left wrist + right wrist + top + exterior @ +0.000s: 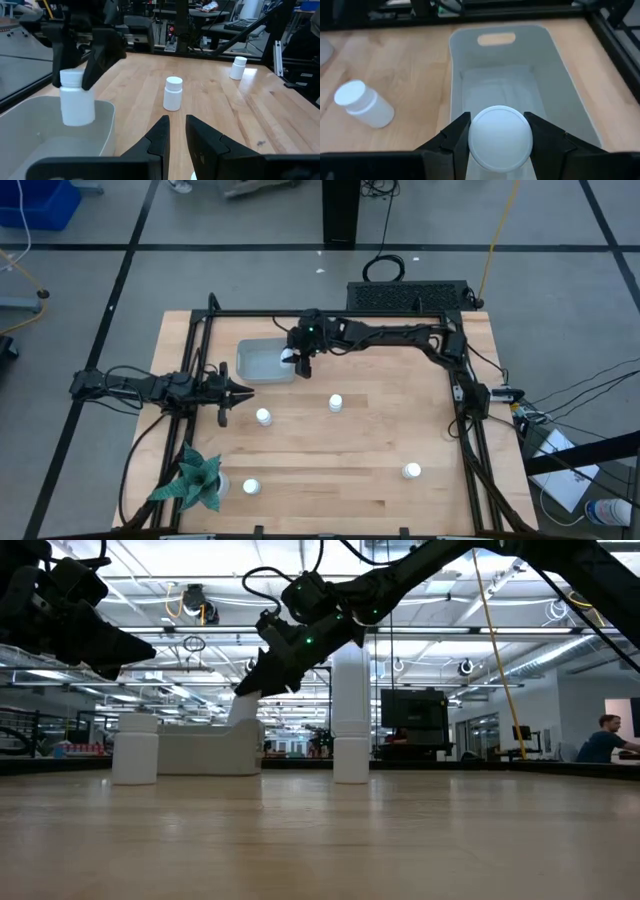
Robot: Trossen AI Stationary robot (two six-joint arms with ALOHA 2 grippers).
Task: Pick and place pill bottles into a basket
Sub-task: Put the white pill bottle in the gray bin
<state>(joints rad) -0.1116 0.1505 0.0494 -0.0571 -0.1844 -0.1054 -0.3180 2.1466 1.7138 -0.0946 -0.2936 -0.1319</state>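
My right gripper (299, 360) is shut on a white pill bottle (77, 102) over the right end of the pale basket (262, 364). In the right wrist view the bottle's cap (500, 135) sits between my fingers, with the basket (520, 75) below. My left gripper (240, 391) hovers open and empty just left of a bottle (263, 417) standing on the table. Other bottles stand on their bases at the middle (335, 403), near right (412, 471) and near left (250, 487). My right gripper pinches the bottle at its cap and shoulder (71, 79) between its two fingers (102, 52). The fingers come from above, slanting down. The bottle hangs below them, nearly upright, lifted clear, with its base about level with the basket's rim (243, 710).
A green star-shaped plant (190, 480) stands at the near left corner, beside the near-left bottle. Black frame rails (190, 350) run along the table's left, far and right sides. Bare wood lies between the bottles in the table's middle.
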